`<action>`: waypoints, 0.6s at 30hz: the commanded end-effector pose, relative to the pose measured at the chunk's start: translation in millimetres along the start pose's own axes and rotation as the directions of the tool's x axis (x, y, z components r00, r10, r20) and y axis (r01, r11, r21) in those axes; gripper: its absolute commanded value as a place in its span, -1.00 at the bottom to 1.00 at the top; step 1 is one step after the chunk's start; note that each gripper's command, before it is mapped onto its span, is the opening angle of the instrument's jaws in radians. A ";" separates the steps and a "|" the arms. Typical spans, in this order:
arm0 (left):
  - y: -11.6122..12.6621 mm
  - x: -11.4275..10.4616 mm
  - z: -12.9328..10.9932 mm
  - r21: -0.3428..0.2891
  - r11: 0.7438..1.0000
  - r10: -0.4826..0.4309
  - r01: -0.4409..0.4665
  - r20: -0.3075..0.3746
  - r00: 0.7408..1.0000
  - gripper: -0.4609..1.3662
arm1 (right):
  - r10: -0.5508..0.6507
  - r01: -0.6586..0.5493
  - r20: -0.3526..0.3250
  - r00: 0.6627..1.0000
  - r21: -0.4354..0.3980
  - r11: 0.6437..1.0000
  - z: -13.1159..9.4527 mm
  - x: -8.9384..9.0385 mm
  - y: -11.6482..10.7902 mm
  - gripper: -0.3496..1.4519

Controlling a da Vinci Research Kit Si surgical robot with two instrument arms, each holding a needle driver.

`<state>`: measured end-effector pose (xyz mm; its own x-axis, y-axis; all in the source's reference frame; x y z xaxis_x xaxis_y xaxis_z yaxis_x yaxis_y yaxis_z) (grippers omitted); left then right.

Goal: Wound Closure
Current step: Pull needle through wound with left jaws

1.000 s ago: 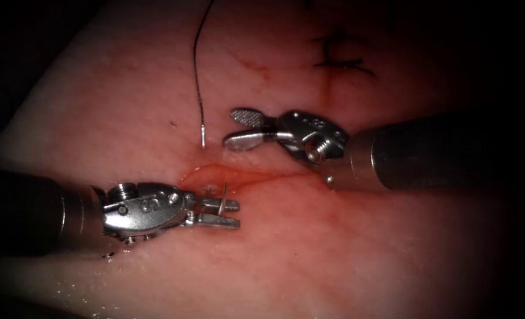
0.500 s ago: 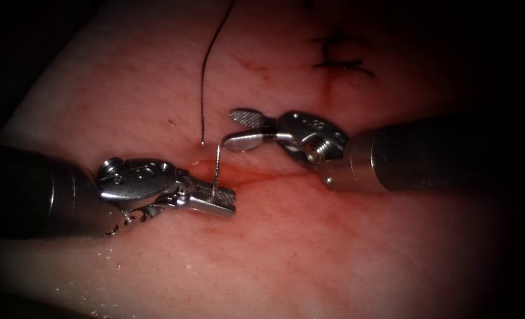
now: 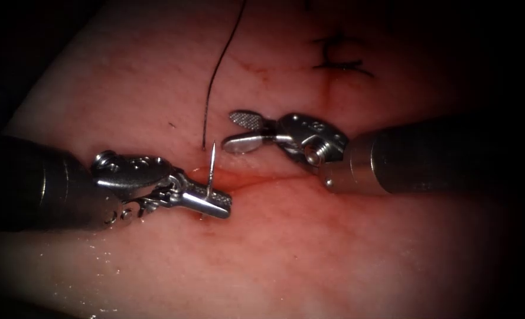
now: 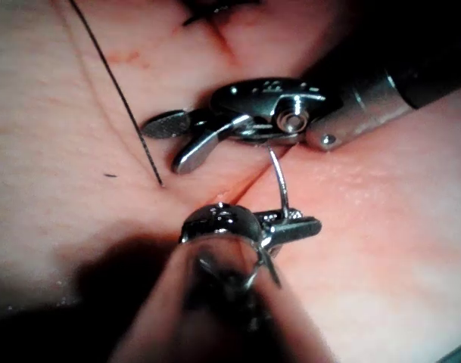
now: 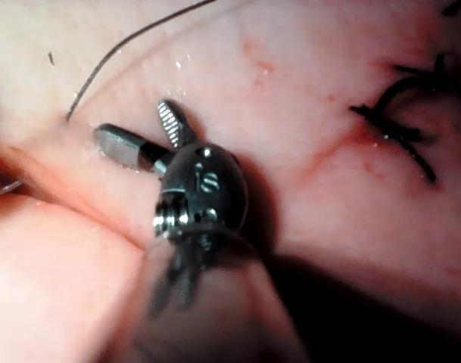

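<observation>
My left tool (image 3: 215,202) lies level beside cut (image 3: 256,180), jaws clamped on needle (image 3: 211,168); right tool (image 3: 238,130) gapes empty.

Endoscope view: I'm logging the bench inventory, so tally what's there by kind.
Needle drivers: 2, the left tool shut on the needle, the right tool open, holding nothing
Needles: 1
Threads: 1
Finished stitches: 1
Total: 5
</observation>
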<state>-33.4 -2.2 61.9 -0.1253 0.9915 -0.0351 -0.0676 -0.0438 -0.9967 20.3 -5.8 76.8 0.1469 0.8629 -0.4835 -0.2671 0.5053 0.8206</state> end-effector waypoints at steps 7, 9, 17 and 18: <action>3.0 2.3 -0.9 -0.091 0.969 -0.230 0.229 0.004 0.973 -0.88 | -0.001 0.001 -0.001 1.000 -0.004 1.000 0.1 -0.2 -0.1 0.20; 3.8 3.3 -1.5 -0.137 0.959 -0.252 0.250 -0.004 0.968 -0.88 | -0.001 0.001 -0.001 1.000 -0.004 1.000 0.1 -0.2 -0.1 0.20; 7.0 5.0 -3.9 -0.255 0.939 -0.246 0.231 -0.030 0.969 -0.88 | -0.002 0.002 -0.001 1.000 -0.004 1.000 0.0 -0.3 -0.2 0.17; 7.5 5.1 -4.2 -0.264 0.942 -0.228 0.209 -0.043 0.973 -0.88 | -0.002 0.002 -0.001 1.000 -0.004 1.000 0.0 -0.3 -0.2 0.17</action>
<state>-30.1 3.5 53.3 -0.0521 0.9844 0.1681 0.1663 0.1745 -0.9705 20.3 -6.1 76.7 0.1461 0.8622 -0.4850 -0.2695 0.5065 0.8190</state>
